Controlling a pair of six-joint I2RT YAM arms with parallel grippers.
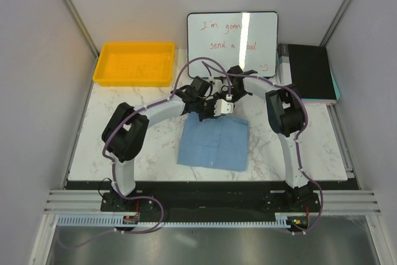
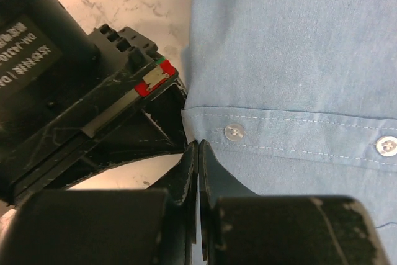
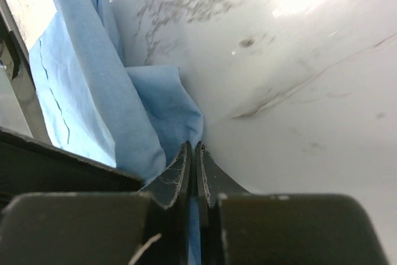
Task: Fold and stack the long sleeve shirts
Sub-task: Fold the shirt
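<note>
Light blue shirt lying part-folded at centre of marble table. Right gripper nipped tight on raised cloth, presumably to carry far edge over. Left gripper pressed fully closed at end of button placket — cloth between tips not confirmable. Paired far-edge placement judged to keep fold square.

shirt, thin matt blue cloth with glossy pale buttons; table, smooth glossy veined marble-look top; my left gripper, scuffed matt black plastic; tray, smooth yellow plastic.
</note>
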